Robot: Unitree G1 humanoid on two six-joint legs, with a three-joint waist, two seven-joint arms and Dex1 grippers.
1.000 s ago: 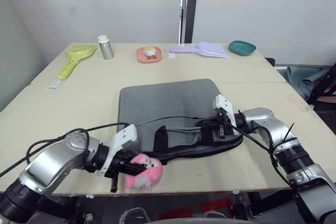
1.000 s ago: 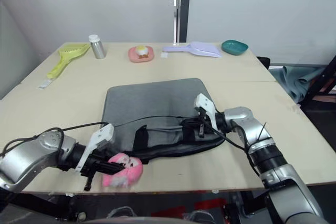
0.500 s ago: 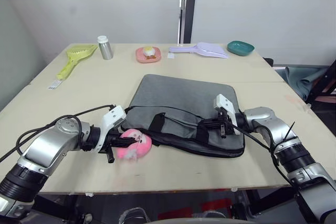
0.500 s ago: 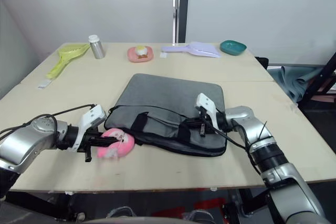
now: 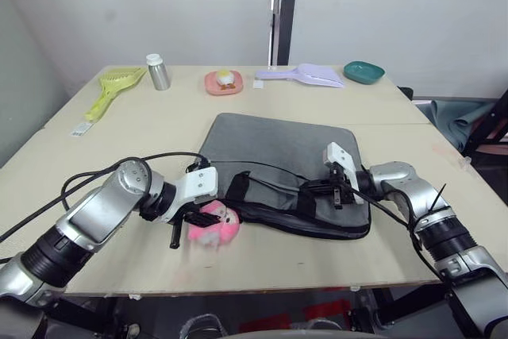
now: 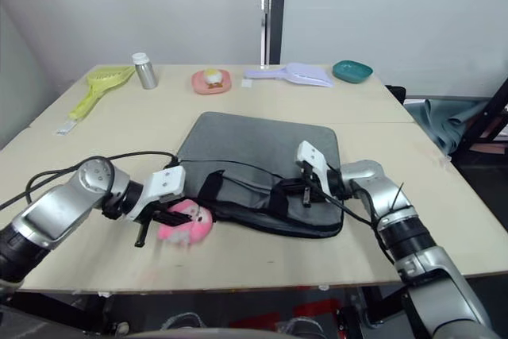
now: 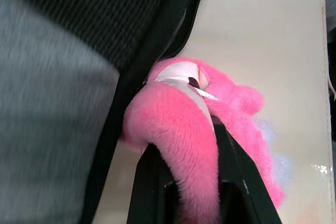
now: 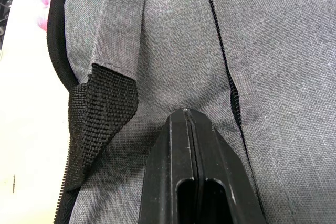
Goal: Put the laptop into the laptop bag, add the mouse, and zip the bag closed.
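Our colours on the table
We see a grey laptop bag (image 5: 278, 144) with black edging, and its pink plush charm (image 5: 213, 225).

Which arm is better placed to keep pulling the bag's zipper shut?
The left. Its claw is shut on the pink charm at the bag edge. The right claw is shut, pressing on the grey fabric.

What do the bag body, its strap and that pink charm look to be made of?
The laptop bag looks like matte grey woven fabric, its weave visible. The strap appears to be coarse black ribbed webbing. The pink charm looks like fuzzy plush.
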